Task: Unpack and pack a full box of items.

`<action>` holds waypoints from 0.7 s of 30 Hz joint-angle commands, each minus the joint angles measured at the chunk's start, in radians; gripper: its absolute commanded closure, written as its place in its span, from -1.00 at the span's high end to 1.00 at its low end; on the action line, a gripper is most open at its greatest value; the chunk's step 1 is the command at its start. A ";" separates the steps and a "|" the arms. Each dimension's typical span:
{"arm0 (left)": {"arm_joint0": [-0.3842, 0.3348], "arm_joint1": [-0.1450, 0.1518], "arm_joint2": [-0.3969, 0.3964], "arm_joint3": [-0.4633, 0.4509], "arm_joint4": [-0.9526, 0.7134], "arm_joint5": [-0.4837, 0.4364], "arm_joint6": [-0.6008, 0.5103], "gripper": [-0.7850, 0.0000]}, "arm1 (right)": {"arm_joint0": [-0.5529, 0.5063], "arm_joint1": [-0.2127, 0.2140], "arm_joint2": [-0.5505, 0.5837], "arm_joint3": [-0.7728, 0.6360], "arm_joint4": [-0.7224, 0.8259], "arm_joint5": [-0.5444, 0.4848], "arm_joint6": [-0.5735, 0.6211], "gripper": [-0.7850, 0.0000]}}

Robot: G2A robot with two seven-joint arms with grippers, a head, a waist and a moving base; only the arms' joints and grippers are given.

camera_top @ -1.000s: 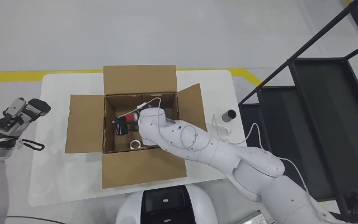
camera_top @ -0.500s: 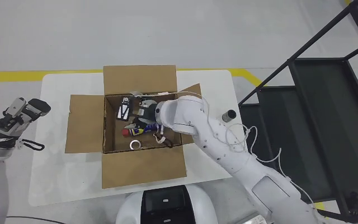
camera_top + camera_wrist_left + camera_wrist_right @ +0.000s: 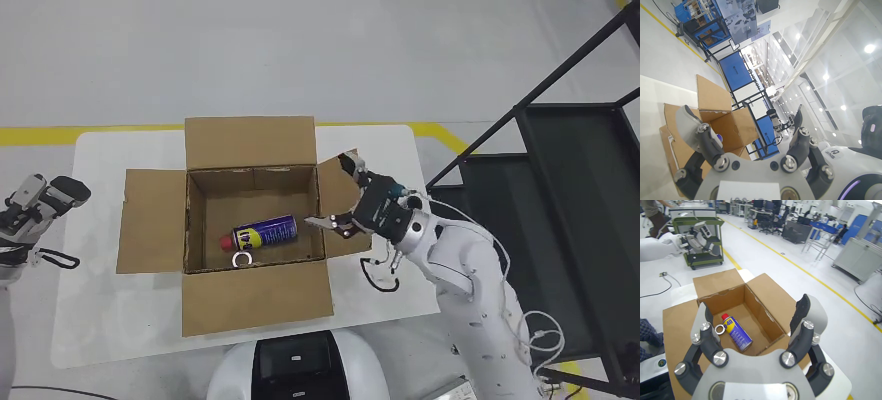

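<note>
Now, right gripper point(image 3: 335, 193) spread empty beside box point(image 3: 250, 143) (spray can point(image 3: 265, 235) inside); left gripper point(image 3: 743, 110) agape too

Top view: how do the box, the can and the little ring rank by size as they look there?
1. Box, by far the largest.
2. Can, lying inside the box.
3. Ring, beside the can's red cap, the smallest.

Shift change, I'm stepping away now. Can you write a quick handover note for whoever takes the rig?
Left gripper: open, empty, off the table's left side.
Right gripper: open, empty, above the box's right flap.
Box: open on the table, spray can lying inside, ring by its red cap.
Done: flaps opened.
Left: can and ring are not yet out.
</note>
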 commanded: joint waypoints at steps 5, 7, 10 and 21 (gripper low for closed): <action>0.000 0.000 0.000 0.000 0.000 0.000 0.000 1.00 | -0.173 0.013 0.132 -0.103 -0.060 0.099 0.002 1.00; 0.000 0.000 0.000 0.000 0.000 0.000 0.000 1.00 | -0.199 0.015 0.164 -0.131 -0.070 0.129 0.014 1.00; 0.000 0.000 0.000 0.000 0.000 0.000 0.000 1.00 | -0.238 0.018 0.213 -0.135 -0.084 0.187 0.039 1.00; 0.000 0.000 0.000 0.000 0.000 0.000 0.000 1.00 | -0.304 0.020 0.289 -0.088 -0.020 0.260 0.062 1.00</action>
